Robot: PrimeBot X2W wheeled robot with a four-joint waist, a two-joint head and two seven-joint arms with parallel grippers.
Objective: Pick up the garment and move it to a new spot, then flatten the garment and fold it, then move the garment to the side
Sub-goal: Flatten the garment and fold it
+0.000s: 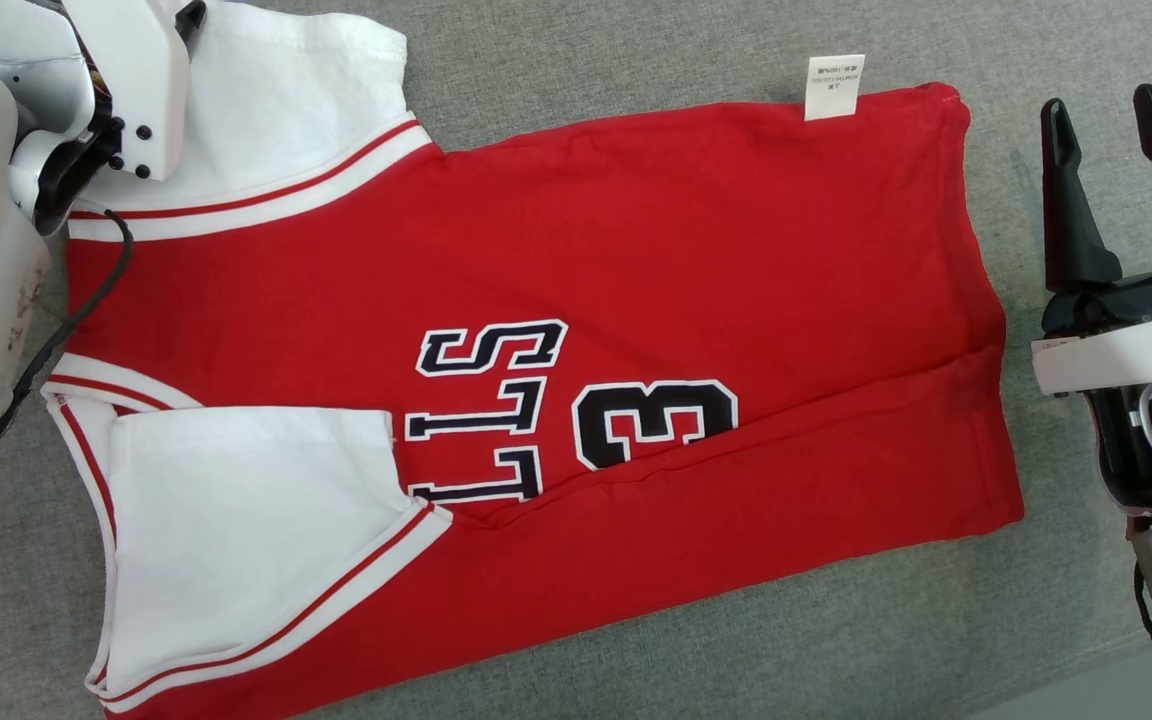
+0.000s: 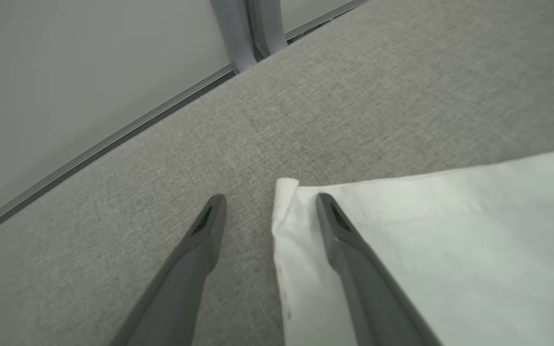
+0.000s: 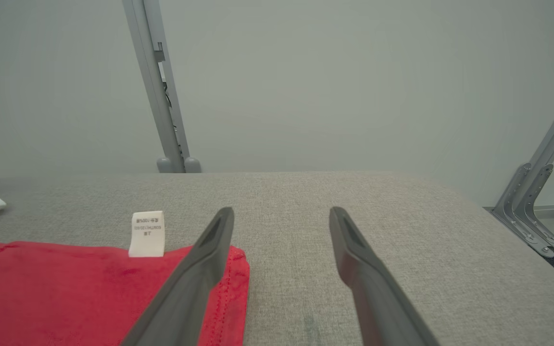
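garment (image 1: 696,230): bright red body, one solid colour apart from the print.
sleeves (image 1: 246,540): plain white, one toward the table's near left corner, one at its far left edge.
trim (image 1: 266,200): white band carrying a thin red stripe, along each sleeve seam and the neckline.
print (image 1: 656,420): black numeral and letters, each outlined in white.
care label (image 1: 833,87): white with small dark lettering, too fine to read.
table (image 1: 636,50): light grey cloth with a fine flecked weave.
left gripper (image 2: 270,197): dark grey fingers, a greenish patch inside each tip.
right gripper (image 1: 1101,98): black fingers above a white wrist band.
cable (image 1: 86,300): black.
wall (image 3: 354,72): plain pale grey.
frame post (image 3: 159,86): grey metal.
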